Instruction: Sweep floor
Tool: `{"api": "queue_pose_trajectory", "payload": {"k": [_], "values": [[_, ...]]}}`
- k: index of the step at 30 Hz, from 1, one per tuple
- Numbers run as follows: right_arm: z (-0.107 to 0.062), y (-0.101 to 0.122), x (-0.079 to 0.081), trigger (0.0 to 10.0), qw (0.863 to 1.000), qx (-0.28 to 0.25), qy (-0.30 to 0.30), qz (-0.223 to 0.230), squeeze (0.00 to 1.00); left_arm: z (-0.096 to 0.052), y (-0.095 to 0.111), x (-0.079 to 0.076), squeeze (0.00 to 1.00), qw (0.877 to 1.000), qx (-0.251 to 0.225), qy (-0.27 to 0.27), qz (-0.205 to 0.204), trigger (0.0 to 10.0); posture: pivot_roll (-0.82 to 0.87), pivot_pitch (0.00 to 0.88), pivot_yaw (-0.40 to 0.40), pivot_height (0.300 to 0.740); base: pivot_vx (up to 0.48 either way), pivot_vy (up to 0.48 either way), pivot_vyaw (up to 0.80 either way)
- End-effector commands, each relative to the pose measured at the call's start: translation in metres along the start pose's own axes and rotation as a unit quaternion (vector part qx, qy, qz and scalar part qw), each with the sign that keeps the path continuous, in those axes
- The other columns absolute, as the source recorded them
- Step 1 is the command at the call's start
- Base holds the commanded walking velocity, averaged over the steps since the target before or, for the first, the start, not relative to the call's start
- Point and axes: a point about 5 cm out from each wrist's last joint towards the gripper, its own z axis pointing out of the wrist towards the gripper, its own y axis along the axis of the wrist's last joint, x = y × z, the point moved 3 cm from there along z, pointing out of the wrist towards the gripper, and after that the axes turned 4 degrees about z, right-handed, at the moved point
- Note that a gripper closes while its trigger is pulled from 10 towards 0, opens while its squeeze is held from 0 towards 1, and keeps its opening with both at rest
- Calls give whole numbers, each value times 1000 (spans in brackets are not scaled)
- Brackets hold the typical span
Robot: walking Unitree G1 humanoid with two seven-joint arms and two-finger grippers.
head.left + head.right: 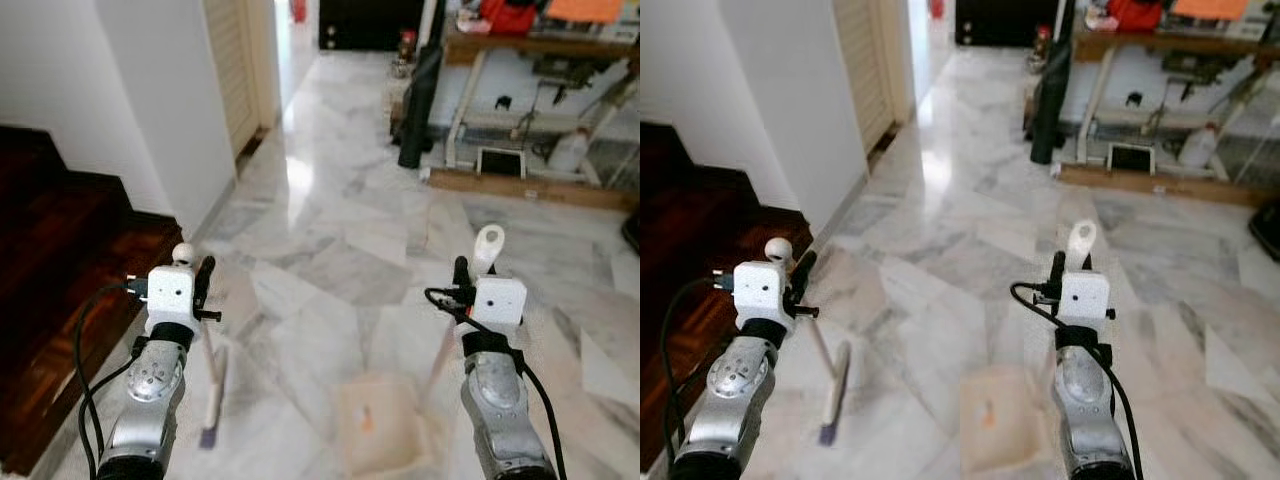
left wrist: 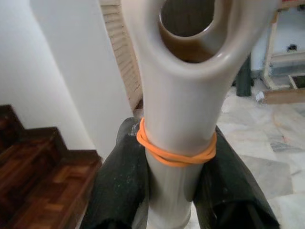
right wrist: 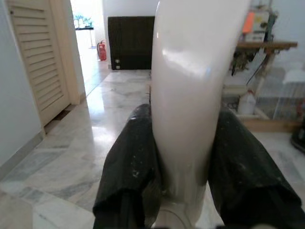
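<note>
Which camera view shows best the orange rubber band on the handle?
The left wrist view: the orange rubber band sits close and sharp around the pale broom handle, between the left gripper fingers. In both eye views it is too small to make out.

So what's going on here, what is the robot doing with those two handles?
The robot stands on a marble floor beside dark wooden stairs, holding a tool in each gripper. The left gripper is shut on a broom handle, its brush head down on the floor. The right gripper is shut on a dustpan handle, with the dustpan resting on the floor between the arms.
</note>
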Motion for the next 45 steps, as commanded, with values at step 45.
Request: {"api": "queue_pose_trajectory", "payload": {"k": [45], "values": [[5, 13, 1, 10000, 1000, -25, 4, -5, 0, 6, 13, -8, 0, 1000, -24, -19, -7, 10000, -5, 0, 50, 740, 307, 0, 0]]}}
